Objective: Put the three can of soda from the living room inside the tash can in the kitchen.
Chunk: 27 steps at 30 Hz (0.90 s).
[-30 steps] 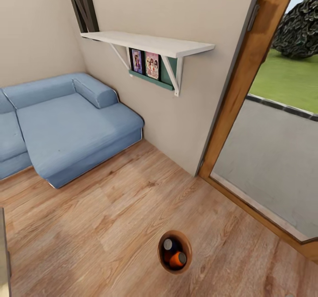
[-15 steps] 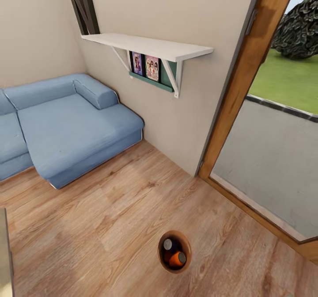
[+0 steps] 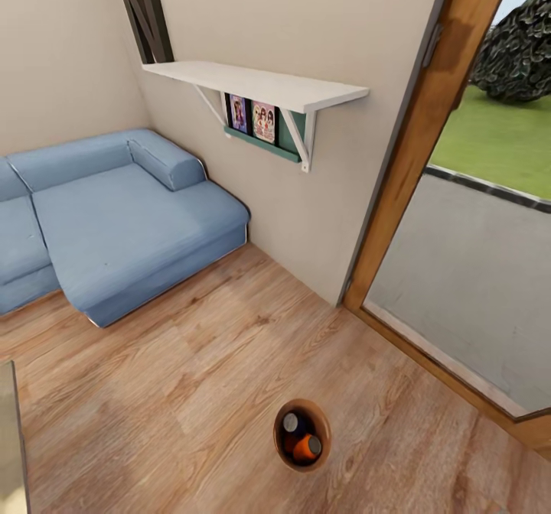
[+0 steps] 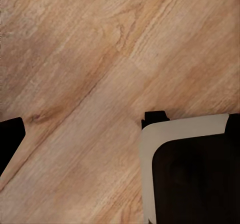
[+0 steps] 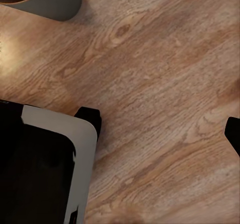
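Head view: a small round tapered trash can with a wood-brown inside (image 3: 302, 434) stands on the light wood plank floor (image 3: 191, 376) at about 6 o'clock. Inside it lie the soda cans (image 3: 301, 437): one orange can (image 3: 308, 447) and one silver top (image 3: 291, 422) are plain; a third cannot be made out for sure. A blue fabric sofa (image 3: 115, 219) sits at 9 o'clock, a white wall shelf (image 3: 256, 84) at 12, a wood-framed glass door (image 3: 417, 147) at 3. Small picture cards (image 3: 252, 118) hang under the shelf; no writing is legible.

Left wrist view: floor planks and a grey-and-black robot body part (image 4: 192, 169); I cannot tell how the left jaws stand.

Right wrist view: the bin's grey outer wall (image 5: 52, 1) near one corner; the right jaws' state cannot be told either.

The bin looks light and stiff, likely best gripped by its rim and kept upright so the smooth cans stay in.
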Tool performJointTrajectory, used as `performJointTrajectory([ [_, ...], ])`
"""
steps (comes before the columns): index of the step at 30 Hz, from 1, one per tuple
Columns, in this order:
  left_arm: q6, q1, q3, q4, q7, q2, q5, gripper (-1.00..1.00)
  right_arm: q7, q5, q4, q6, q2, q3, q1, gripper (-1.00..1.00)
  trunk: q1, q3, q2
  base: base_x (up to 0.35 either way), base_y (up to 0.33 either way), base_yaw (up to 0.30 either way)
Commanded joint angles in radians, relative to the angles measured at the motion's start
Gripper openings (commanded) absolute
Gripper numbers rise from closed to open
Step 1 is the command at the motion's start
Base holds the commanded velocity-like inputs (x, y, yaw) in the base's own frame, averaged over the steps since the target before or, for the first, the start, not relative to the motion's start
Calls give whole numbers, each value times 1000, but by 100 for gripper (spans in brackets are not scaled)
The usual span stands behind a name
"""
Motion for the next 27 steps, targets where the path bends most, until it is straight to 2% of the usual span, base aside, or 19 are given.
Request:
performJointTrajectory([
  [1,0,0,0,0,0,0,0,100,0,0,0,0,0,0,0,100,-4,3,7,0,0,0],
  [27,0,0,0,0,0,0,0,100,0,0,0,0,0,0,0,100,-104,85,189,0,0,0],
])
